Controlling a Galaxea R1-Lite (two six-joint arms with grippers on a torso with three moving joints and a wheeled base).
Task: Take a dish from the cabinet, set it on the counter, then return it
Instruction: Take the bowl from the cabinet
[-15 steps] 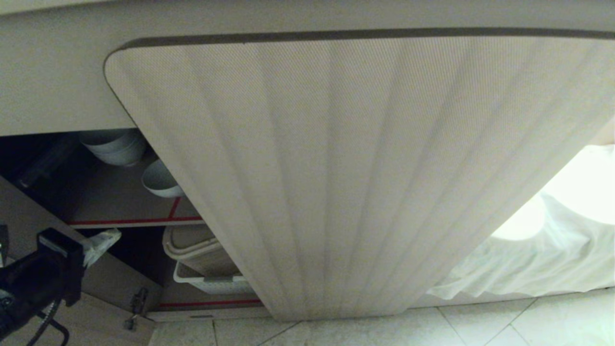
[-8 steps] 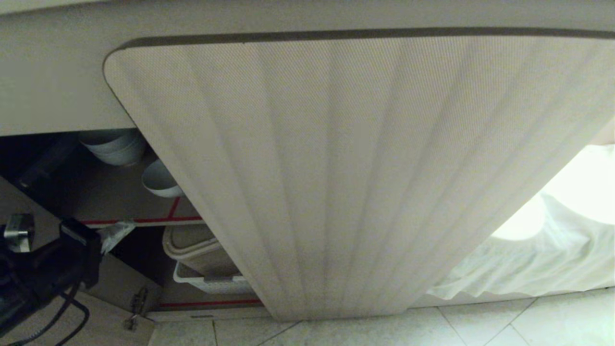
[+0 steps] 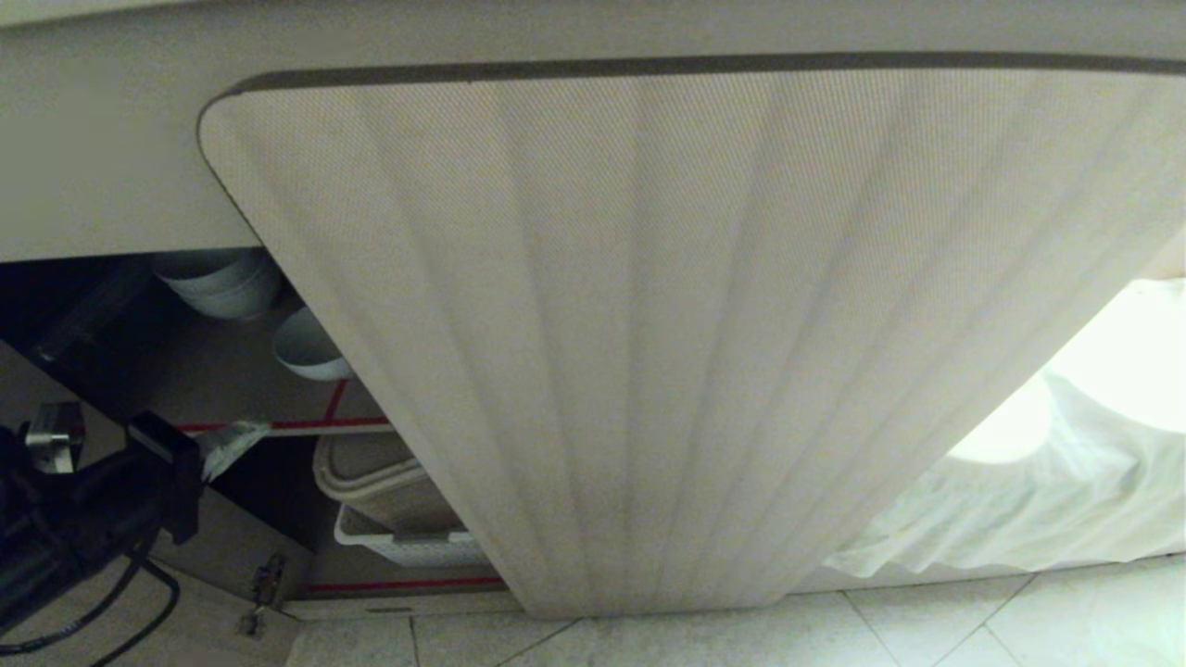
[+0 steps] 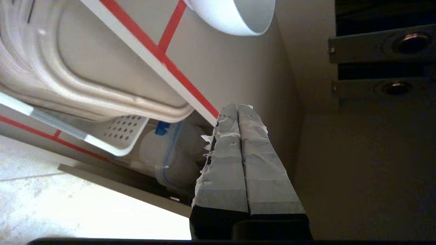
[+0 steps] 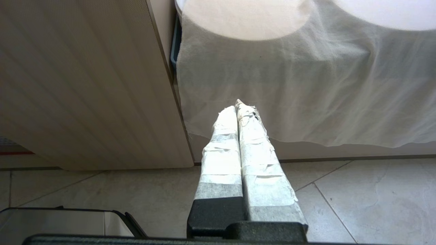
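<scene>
Left gripper (image 3: 243,435) pressed together, empty, at the red-taped shelf edge (image 3: 287,425) inside the open cabinet (image 3: 93,185). Dish (image 3: 308,348) on that shelf, past the fingertips, apart, beside stacked bowls (image 3: 222,283). Right gripper (image 5: 240,109) also pressed together, empty, low over floor tiles (image 5: 357,200) near a white cloth (image 5: 306,85).

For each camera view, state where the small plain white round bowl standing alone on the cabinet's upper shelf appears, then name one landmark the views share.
Head view: small plain white round bowl at left, on the upper shelf beside the ribbed door.
Left wrist view: bowl cut by the top edge, beyond the shut left gripper.
Right wrist view: not in it.
Shared landmark: red tape shelf edging.
</scene>
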